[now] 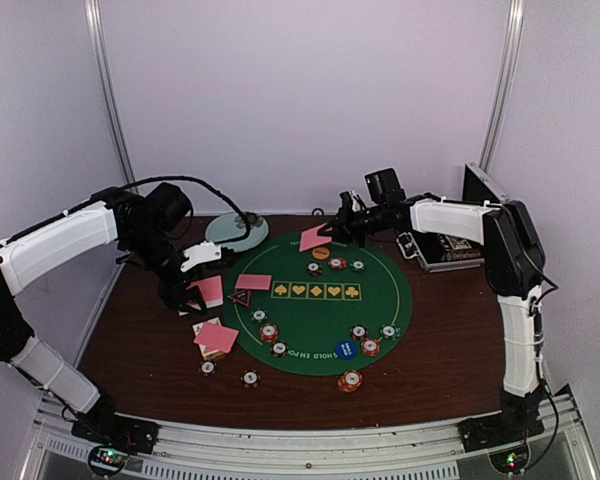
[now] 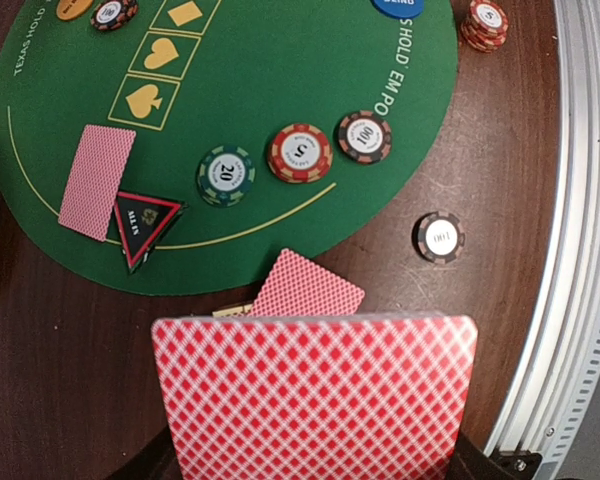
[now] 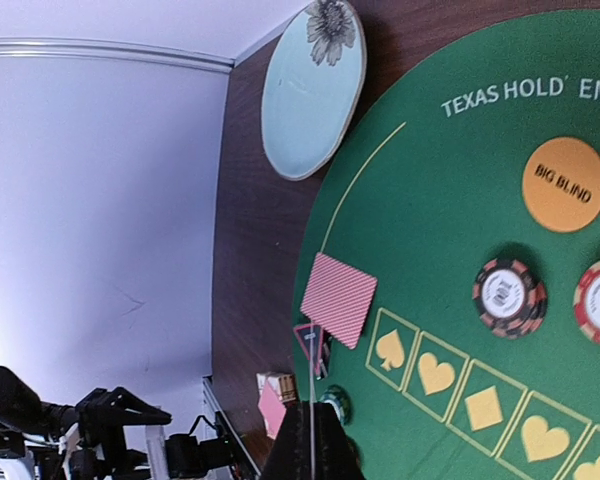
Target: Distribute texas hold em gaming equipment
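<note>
L fingers [image 2: 158,466] clamped on pink card [image 2: 315,400] deck, R fingers [image 3: 325,452] on single card [image 1: 314,239]. Thin, light, slick, flexy imo: pinch flat near edge.

one pink-backed card [image 2: 97,182] lies flat, touching the triangle marker [image 2: 143,222]; striped chips [image 2: 300,152] sit scattered, flat.

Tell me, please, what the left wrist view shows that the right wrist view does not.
Only the left wrist view: the left-held deck seen broadside, the 100 chip and the rail. Only the right wrist view: the right-held card seen edge-on, the plate's flower and the wall. Both: the mat, the flat card on it and the triangle marker.
</note>
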Robot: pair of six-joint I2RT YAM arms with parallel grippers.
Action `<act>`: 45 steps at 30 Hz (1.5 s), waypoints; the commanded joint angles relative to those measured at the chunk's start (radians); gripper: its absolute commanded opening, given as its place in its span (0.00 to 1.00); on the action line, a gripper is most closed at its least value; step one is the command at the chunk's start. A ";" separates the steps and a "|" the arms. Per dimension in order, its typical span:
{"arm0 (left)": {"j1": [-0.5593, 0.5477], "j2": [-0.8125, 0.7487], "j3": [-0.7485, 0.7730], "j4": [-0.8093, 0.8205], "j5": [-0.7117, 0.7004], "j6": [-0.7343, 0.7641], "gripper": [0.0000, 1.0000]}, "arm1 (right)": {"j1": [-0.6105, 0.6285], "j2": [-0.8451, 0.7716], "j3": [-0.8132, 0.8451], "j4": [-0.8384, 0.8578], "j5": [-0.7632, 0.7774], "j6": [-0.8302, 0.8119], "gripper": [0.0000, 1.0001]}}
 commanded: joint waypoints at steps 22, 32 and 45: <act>0.003 -0.039 0.013 -0.009 0.001 0.022 0.07 | -0.106 0.450 0.573 -0.282 0.080 -0.140 0.16; 0.003 -0.045 0.006 -0.010 0.009 0.018 0.07 | -0.111 0.376 0.579 -0.400 0.211 -0.244 0.59; 0.003 -0.049 0.005 -0.002 0.000 0.011 0.07 | -0.113 0.149 0.421 -0.421 0.238 -0.343 0.80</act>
